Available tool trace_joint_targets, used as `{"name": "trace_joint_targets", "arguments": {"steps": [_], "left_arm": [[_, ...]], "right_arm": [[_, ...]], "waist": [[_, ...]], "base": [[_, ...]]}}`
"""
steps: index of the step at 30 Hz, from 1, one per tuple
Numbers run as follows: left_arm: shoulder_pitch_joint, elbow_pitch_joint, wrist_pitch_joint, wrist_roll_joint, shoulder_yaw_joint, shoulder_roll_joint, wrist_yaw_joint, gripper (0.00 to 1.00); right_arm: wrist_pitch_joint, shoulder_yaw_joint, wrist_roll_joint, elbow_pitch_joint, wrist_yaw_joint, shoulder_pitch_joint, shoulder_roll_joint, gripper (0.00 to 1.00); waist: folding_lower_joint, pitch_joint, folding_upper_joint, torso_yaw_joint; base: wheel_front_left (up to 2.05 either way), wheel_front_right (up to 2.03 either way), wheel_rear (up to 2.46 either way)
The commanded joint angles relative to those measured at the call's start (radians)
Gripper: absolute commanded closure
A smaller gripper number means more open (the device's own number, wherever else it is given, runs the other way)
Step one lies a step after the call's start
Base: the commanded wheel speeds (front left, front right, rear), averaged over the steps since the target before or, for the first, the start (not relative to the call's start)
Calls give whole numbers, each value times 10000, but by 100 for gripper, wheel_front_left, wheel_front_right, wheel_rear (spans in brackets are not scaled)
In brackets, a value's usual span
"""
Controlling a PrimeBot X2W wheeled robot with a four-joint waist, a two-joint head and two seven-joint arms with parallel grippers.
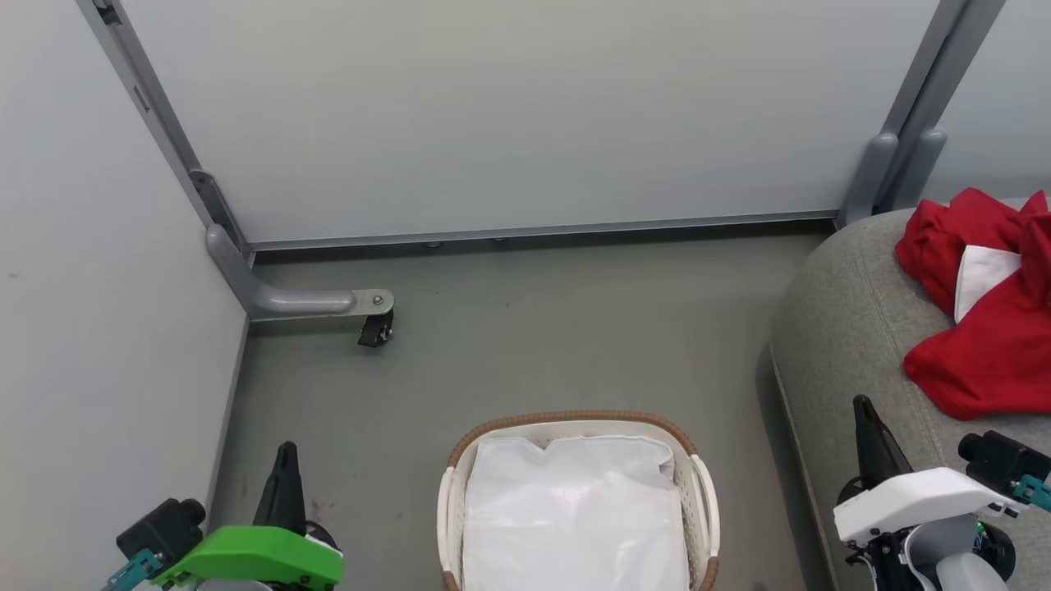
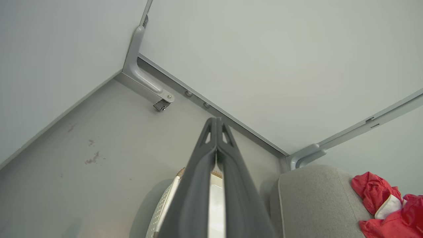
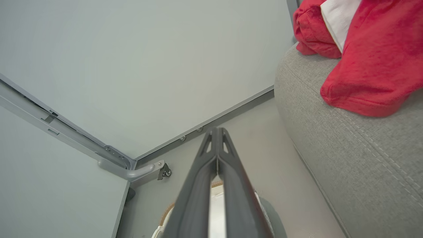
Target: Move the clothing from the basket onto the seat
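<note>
The red clothing (image 1: 989, 328) lies heaped on the grey seat (image 1: 846, 328) at the right, with a white panel showing among the folds. It shows again in the left wrist view (image 2: 380, 201) and in the right wrist view (image 3: 373, 62). The white basket (image 1: 704, 492) with a brown rim stands on the floor at bottom centre, holding only a white liner (image 1: 575, 517). My left gripper (image 1: 285, 455) is shut and empty at the lower left, left of the basket. My right gripper (image 1: 864, 410) is shut and empty at the lower right, over the seat near its left edge.
Pale partition walls (image 1: 525, 115) close the back and left. A grey metal foot with a small black caster (image 1: 376, 330) juts onto the grey floor (image 1: 534, 345) at the back left corner. Another grey post foot (image 1: 891, 176) stands behind the seat.
</note>
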Motion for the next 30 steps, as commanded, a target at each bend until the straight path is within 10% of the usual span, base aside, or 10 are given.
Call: {"name": "trace_joint_targets", "arguments": {"steps": [1,30], "left_arm": [[-293,-187,84,-351,123,36,-83,100],[-521,-514,1048,-3496,852,48,-223,100]], "right_arm": [[85,-28,421,-211,-3,-97,-75,100],[1041,-112,4232,-584,-5,-110,-108,100]], "waist": [[0,0,0,-5],[0,-7,0,-116]], "base": [[0,0,0],[0,0,0]]}}
